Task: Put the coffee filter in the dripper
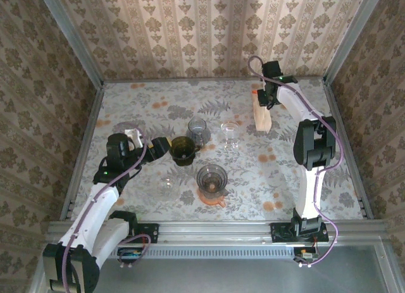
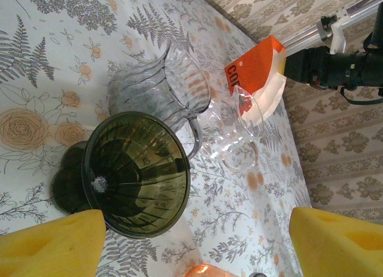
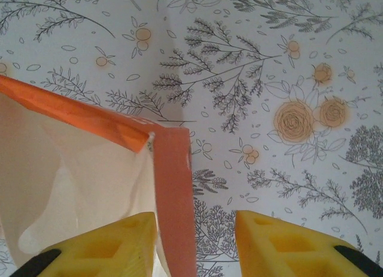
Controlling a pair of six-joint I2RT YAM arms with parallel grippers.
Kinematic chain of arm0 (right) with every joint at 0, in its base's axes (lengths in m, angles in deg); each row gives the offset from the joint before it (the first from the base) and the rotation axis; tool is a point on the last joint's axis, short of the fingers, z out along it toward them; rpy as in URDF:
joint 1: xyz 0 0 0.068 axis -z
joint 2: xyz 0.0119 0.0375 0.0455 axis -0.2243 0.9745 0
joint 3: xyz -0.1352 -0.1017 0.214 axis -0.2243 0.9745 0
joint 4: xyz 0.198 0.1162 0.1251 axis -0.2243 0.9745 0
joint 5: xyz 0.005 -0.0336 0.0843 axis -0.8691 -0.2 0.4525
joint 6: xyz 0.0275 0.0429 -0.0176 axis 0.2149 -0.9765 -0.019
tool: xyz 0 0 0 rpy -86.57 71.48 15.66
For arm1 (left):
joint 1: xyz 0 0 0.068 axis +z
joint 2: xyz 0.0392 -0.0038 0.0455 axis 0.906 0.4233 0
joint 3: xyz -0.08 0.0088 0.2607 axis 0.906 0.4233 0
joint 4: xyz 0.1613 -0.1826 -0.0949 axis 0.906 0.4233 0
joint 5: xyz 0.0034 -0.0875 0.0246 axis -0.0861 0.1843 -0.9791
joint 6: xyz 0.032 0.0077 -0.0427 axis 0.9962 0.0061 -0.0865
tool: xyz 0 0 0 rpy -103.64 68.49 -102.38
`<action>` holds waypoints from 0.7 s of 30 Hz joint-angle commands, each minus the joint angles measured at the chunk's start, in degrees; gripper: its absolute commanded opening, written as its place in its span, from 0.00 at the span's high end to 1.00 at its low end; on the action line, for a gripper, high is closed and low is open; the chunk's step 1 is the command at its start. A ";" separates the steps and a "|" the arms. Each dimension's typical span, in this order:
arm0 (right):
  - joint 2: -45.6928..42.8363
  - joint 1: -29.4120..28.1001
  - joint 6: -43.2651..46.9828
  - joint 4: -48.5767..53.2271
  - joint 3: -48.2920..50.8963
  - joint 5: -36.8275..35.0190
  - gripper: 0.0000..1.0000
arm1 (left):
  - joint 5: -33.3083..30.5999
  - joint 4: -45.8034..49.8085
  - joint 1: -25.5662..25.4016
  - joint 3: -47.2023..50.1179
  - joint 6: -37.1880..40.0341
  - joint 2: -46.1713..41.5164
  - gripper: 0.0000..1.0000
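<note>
Left arm bent, left tool (image 2: 194, 248) spread before dark dripper (image 2: 137, 175) | right arm outstretched to desk's (image 1: 354, 179) far edge, right tool (image 3: 195, 241) parted at filter pack (image 3: 78, 169)

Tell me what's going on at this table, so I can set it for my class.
Two robot arms are working on getting a coffee filter into a dripper. The right gripper, jaws apart, is at the orange filter pack toward the back right of the table, one edge of the pack between its fingers. The left gripper hangs open beside the dark green dripper, which looks empty.
</note>
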 commanded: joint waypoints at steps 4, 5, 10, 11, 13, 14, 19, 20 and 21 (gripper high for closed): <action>-7.53 -0.62 -3.50 -2.20 2.30 -1.39 0.51 | 1.19 -1.96 0.46 0.50 -0.84 0.32 0.17; -8.47 -0.75 -3.85 -2.44 2.84 -1.47 0.51 | 1.20 -1.96 0.46 0.51 -0.82 0.33 0.17; -13.49 -2.44 -8.23 -3.58 7.88 -0.42 0.53 | 1.24 -2.44 0.46 0.86 -1.25 0.17 0.17; -14.38 -2.77 -9.69 -3.83 9.45 -0.13 0.55 | 1.20 -2.64 0.46 1.03 -1.28 0.14 0.17; -16.05 -3.27 -12.76 -4.99 13.32 0.82 0.58 | 1.20 -2.90 0.46 1.38 -1.43 0.18 0.17; -16.89 -3.51 -14.56 -6.17 15.82 1.42 0.59 | 1.20 -3.06 0.44 1.47 -1.53 0.18 0.17; -17.64 -4.57 -17.80 -9.05 21.42 0.86 0.63 | 1.29 -3.10 0.46 1.40 -1.36 0.47 0.17; -17.17 -4.62 -18.27 -9.01 21.68 0.81 0.63 | 1.37 -3.03 0.46 1.33 -1.37 0.57 0.17; -16.59 -4.62 -18.60 -8.99 21.62 0.62 0.64 | 1.37 -3.01 0.51 1.30 -1.29 0.63 0.17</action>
